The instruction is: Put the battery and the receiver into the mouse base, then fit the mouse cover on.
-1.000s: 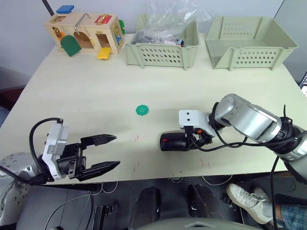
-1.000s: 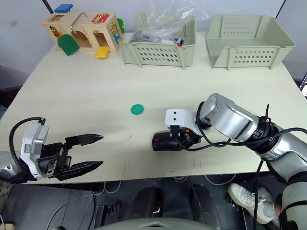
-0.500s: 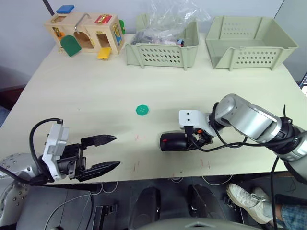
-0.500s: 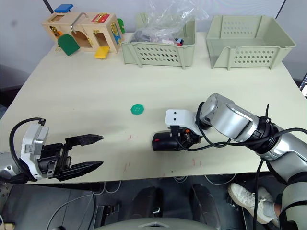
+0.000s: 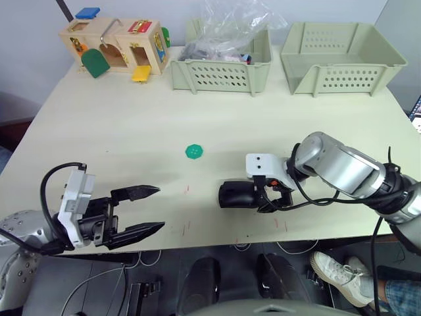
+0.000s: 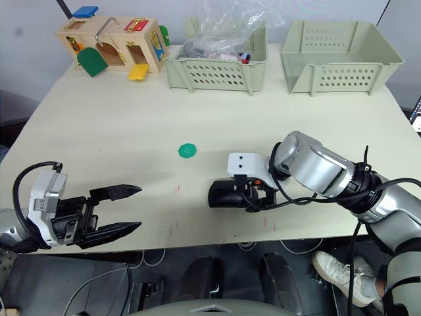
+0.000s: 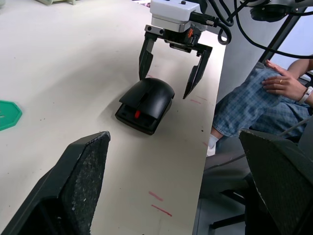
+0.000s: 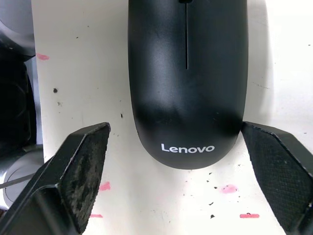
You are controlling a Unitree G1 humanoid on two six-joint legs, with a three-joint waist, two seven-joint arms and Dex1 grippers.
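Desk (image 5: 118,125), pale cream, with faint red marks near its front edge. Mouse (image 5: 238,195): black, lying near the front edge toward the right side, the mouse cover (image 8: 187,73) seated on top of the mouse base (image 7: 134,117), white lettering at the end nearest the right arm, a small red spot showing at the opposite end. Right tool (image 7: 169,68): fingers spread apart, one to each side of the mouse's lettered end, not clamped on it; one pad (image 8: 274,166) appears just beside the shell. Left tool (image 5: 152,209): fingers apart, holding nothing, hanging at the front edge on the left side, well apart from the mouse. Green disc (image 5: 195,151): flat on the desk near the middle. Wooden latch box (image 5: 115,45): back left corner. Two pale green baskets along the back edge: the middle basket (image 5: 220,72) holds a clear plastic bag (image 5: 237,23); the right basket (image 5: 342,59) stands at the back right corner. A person's hand (image 7: 283,83) rests on a checked trouser leg beyond the desk's front edge.
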